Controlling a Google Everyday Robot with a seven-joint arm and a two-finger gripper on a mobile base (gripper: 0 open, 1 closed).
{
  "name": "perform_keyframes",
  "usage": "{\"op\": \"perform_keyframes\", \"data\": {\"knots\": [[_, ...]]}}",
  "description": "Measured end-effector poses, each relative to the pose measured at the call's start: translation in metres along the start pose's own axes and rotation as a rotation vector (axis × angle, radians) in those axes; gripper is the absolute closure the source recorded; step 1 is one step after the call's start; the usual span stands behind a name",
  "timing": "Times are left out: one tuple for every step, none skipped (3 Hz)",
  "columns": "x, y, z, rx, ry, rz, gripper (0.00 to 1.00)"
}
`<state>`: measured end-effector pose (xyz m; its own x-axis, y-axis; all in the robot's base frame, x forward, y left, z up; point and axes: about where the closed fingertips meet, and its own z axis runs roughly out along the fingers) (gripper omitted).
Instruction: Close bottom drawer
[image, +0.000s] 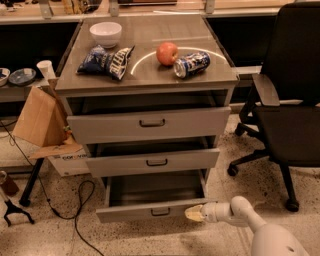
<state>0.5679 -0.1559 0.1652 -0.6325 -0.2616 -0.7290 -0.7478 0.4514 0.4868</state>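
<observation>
On the far left a brown cardboard box (40, 120) leans by the cabinet, and a dark cable (75, 210) loops over the speckled floor just off the bottom drawer's left corner. The grey worktop (145, 82) carries a white bowl (105, 34), a chip bag (107, 61), an apple (167, 53) and a can (192, 64) lying on its side.

The bottom drawer (145, 214) sits lowest in the cabinet and is pulled well out toward the camera, farther than the middle drawer (155, 162) and top drawer (150, 124) above it. Its long axis runs left to right, its low front faces the viewer, and its bare grey tray is open to view. The small dark handle (160, 212) sits mid-front. The floor ahead of the front edge is open.

The gripper (194, 213) is at the right end of that front, touching or just beside it. Its fingers are clenched into one pale tip, grasping nothing. The white arm (240, 215) trails off to the lower right. A black office chair (292, 105) stands well apart on the right.
</observation>
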Motion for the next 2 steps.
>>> {"op": "perform_keyframes", "data": {"knots": [[-0.012,-0.01,0.007,0.004,0.011,0.006,1.0],[-0.032,-0.019,0.015,0.008,0.019,0.003,0.84]]}}
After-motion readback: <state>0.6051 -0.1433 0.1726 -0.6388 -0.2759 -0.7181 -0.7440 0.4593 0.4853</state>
